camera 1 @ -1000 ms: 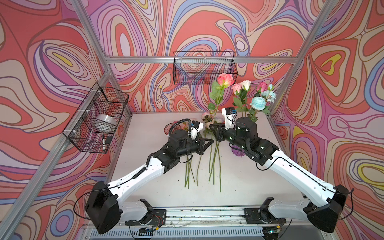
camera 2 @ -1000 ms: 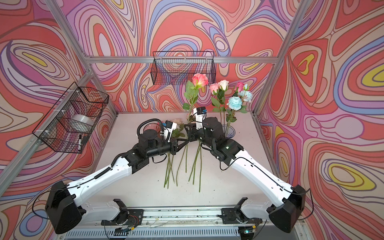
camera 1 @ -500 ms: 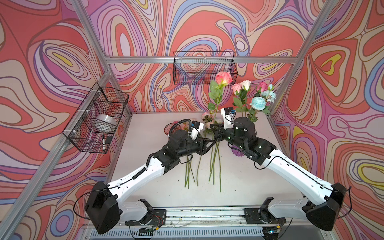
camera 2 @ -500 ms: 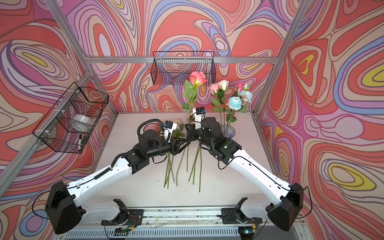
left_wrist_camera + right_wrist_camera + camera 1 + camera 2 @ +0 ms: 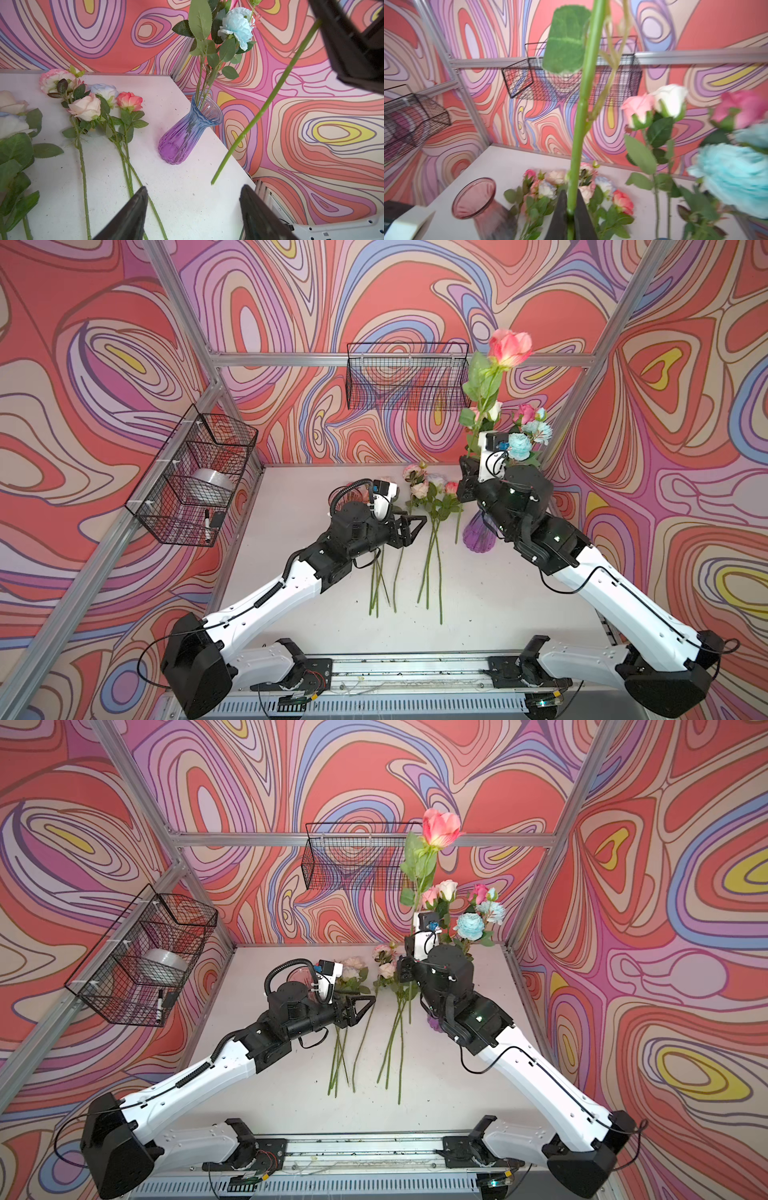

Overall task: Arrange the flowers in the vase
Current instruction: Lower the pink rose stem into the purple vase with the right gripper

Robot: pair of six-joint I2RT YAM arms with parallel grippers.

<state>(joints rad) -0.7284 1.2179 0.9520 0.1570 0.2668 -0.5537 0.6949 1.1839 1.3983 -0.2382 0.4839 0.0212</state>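
Black right gripper: raised centre-right, clamped on upright long-stemmed coral fabric rose (bloom topmost).
Black left gripper: mid-frame, low, jaws apart, empty.

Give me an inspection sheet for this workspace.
Surface: white table, a few specks.
Job's things: purple vase holds several flowers; loose flowers lie on table; rose held upright, stem end outside vase.
Clutter: pink vase near left wrist.
Grippers: left gripper open, empty; right gripper shut on rose stem.
Cables: hose loops at left wrist; cable hangs slack off right arm.
Surroundings: back basket; side basket with tape roll and marker; patterned walls.
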